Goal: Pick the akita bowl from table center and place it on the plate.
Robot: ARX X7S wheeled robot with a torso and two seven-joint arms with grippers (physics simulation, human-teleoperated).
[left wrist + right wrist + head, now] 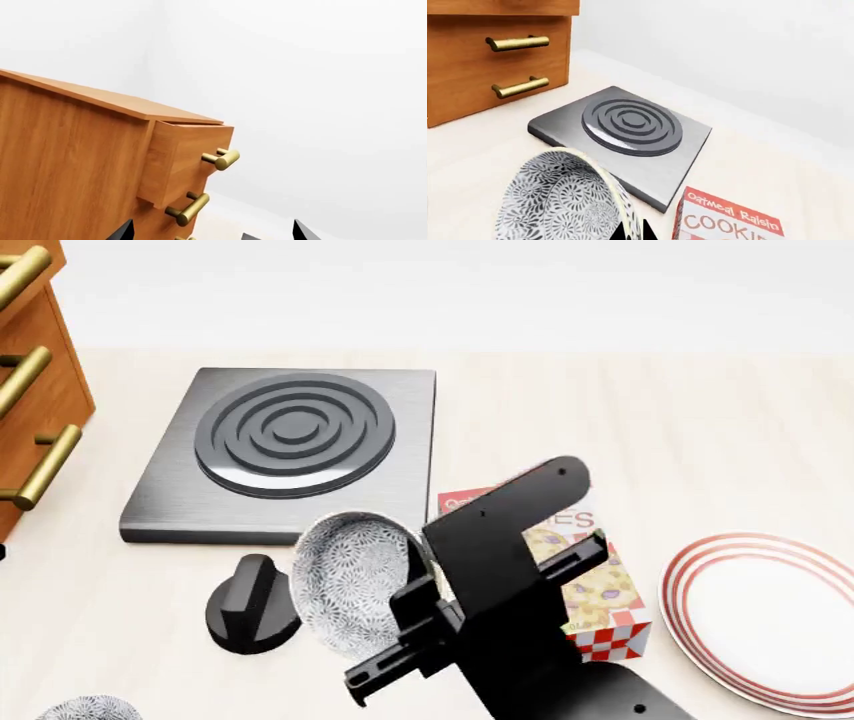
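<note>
The akita bowl (pixel 347 580) (pixel 557 200), grey-and-white speckled, is tipped on its side with its patterned inside facing up. It is held just in front of the hotplate, left of the cookie box. My right gripper (pixel 416 588) (pixel 634 233) is shut on its rim, one fingertip on each side of the wall. The plate (pixel 694 625), white with red rings, lies on the table at the right, apart from the bowl. My left gripper (pixel 212 235) is open with nothing between its fingertips (pixel 301 231), and it faces the wooden drawer unit.
A grey hotplate (pixel 287 440) (pixel 627 125) sits behind the bowl. A red cookie box (pixel 594 585) (pixel 727 220) lies between bowl and plate. A black knob-shaped object (pixel 254 605) stands left of the bowl. A second speckled bowl (pixel 87 708) is at the front left. A wooden drawer unit (pixel 34 380) (pixel 80 165) (pixel 494 50) stands at the left.
</note>
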